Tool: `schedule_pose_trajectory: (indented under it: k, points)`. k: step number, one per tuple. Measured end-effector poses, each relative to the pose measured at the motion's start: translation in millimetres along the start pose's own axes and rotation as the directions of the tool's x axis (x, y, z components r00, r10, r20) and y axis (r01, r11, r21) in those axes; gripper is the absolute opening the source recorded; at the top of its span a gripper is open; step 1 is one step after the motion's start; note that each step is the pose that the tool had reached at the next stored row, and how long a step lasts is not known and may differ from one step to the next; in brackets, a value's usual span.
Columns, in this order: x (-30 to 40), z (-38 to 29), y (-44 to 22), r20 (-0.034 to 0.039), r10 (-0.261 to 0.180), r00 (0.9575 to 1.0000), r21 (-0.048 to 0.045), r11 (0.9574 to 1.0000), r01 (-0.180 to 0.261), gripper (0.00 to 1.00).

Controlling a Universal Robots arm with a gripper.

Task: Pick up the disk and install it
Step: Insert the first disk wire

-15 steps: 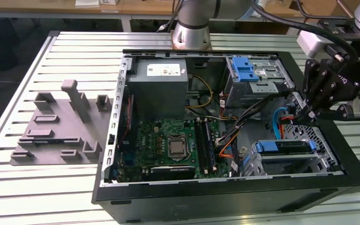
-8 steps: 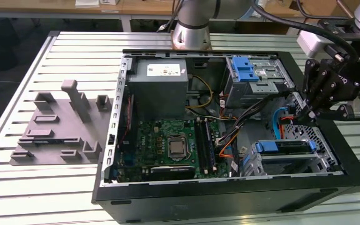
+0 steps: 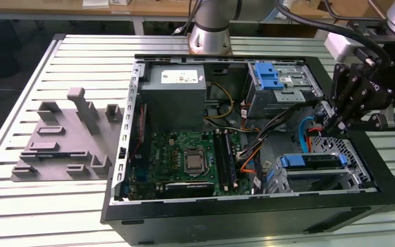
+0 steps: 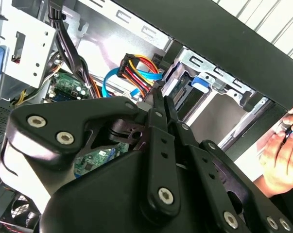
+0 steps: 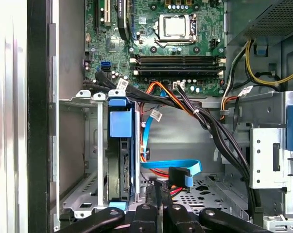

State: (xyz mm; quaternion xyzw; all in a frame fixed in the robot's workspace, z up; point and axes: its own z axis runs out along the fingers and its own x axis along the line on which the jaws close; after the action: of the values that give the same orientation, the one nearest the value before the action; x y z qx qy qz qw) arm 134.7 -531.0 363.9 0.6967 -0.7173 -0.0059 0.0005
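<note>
hanging over the open computer case (image 3: 362, 154) near its wall on the exterior view's right, the gripper (image 3: 336, 125) has its fingers (image 4: 158, 104) pressed together, holding nothing. the disk (image 5: 120, 145) stands on edge in the metal drive cage (image 3: 352, 172), blue carrier frame up — open room beside it. the first wrist view shows the motherboard (image 5: 170, 43); the second wrist view catches a person's hand (image 4: 282, 155) outside the case. the slatted worktop (image 3: 33, 206) carries a grey fixture (image 3: 67, 139).
</note>
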Motion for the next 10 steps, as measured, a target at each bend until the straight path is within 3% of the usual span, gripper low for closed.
schedule_pose_trajectory:
  k: [3, 4, 10]
  points:
    - [-2.3, 0.8, 0.1, 0.0001, 0.0, 1.0, 0.0, 1.0, 0.0, 0.19]
    - [-2.7, 1.5, 0.2, 0.0001, 0.001, 1.0, 0.0001, 1.0, -0.001, 0.25]
    - [-3.4, 3.9, 0.9, -0.0025, 0.001, 1.0, 0.0042, 1.0, -0.001, 0.25]
